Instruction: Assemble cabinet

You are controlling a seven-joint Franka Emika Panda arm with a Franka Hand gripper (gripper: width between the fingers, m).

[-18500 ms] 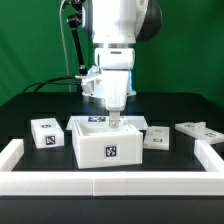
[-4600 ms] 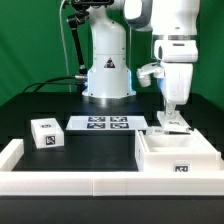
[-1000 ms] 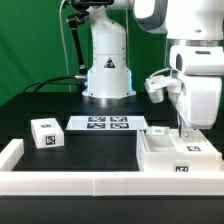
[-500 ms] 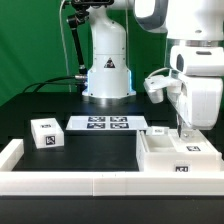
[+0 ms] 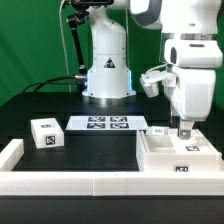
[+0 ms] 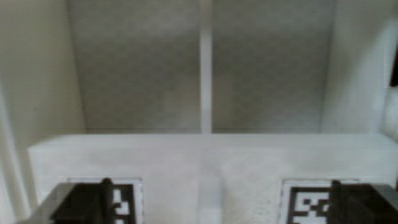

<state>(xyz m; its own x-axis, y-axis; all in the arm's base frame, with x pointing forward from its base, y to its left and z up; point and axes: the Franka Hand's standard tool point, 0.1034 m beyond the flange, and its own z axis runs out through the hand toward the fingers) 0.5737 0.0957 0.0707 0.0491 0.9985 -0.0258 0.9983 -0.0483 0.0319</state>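
My gripper (image 5: 183, 129) hangs just above the cabinet (image 5: 160, 162) with fingers (image 6: 93, 203) spread wide, holding nothing. The cabinet lies straight below me, in the border rail's (image 5: 60, 185) corner at the exterior view's right.

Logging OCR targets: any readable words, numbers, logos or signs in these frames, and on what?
No readable words or numbers anywhere.
Large white box-shaped cabinet: black-and-white square tags only, no text.
Small white block and marker board: tags only.
White robot base: small dark mark, too small to read.
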